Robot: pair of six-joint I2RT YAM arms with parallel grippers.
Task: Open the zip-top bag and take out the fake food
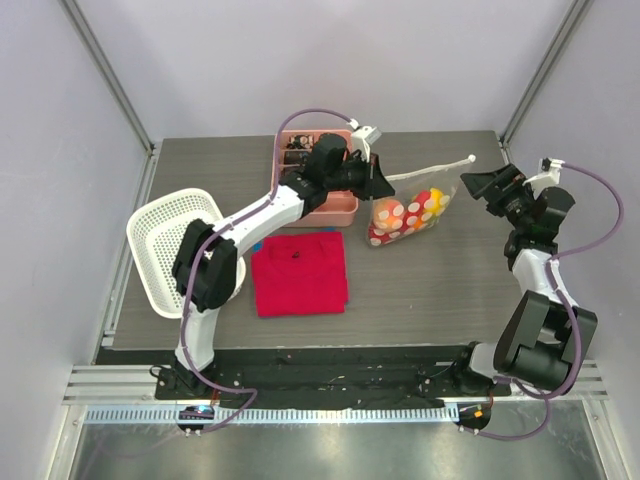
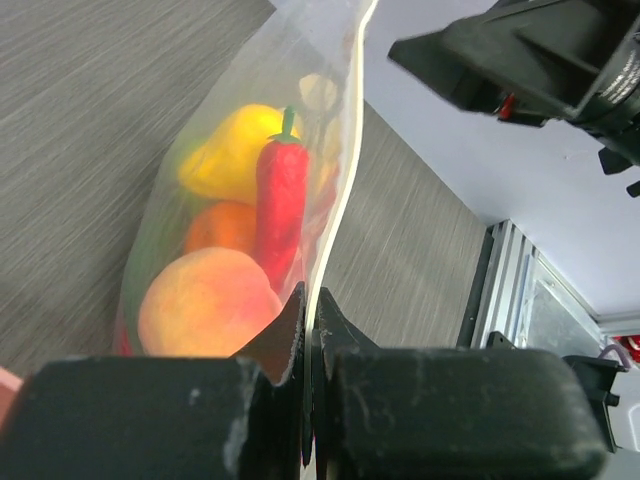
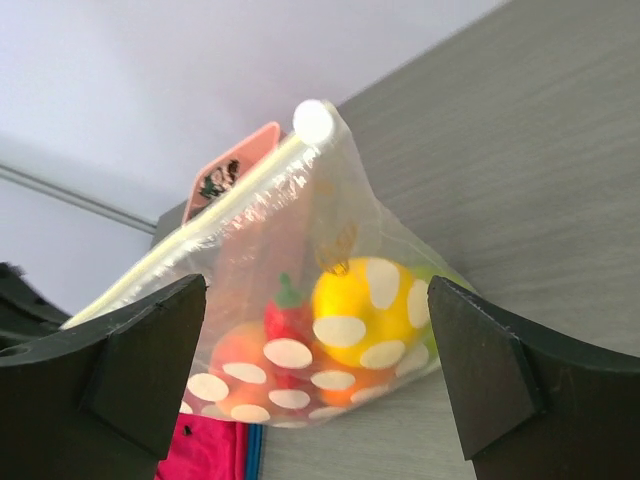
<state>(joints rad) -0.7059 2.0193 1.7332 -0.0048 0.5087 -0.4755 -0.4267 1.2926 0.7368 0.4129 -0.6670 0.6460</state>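
The clear polka-dot zip-top bag [image 1: 410,215] hangs from its zip strip, its bottom near the table. My left gripper [image 1: 378,178] is shut on the left end of the bag's top edge [image 2: 330,250]. The white zip slider [image 1: 470,158] sits at the strip's right end and shows in the right wrist view [image 3: 312,120]. Inside the bag I see fake food: a red chili [image 2: 280,195], a yellow fruit [image 3: 375,310], an orange [image 2: 220,225] and a peach [image 2: 205,305]. My right gripper [image 1: 478,186] is open, just right of the bag [image 3: 300,330] and not touching it.
A pink divided tray [image 1: 318,180] with dark pieces stands behind the left arm. A folded red cloth [image 1: 299,272] lies at the table's middle front. A white lattice basket [image 1: 180,245] sits at the left edge.
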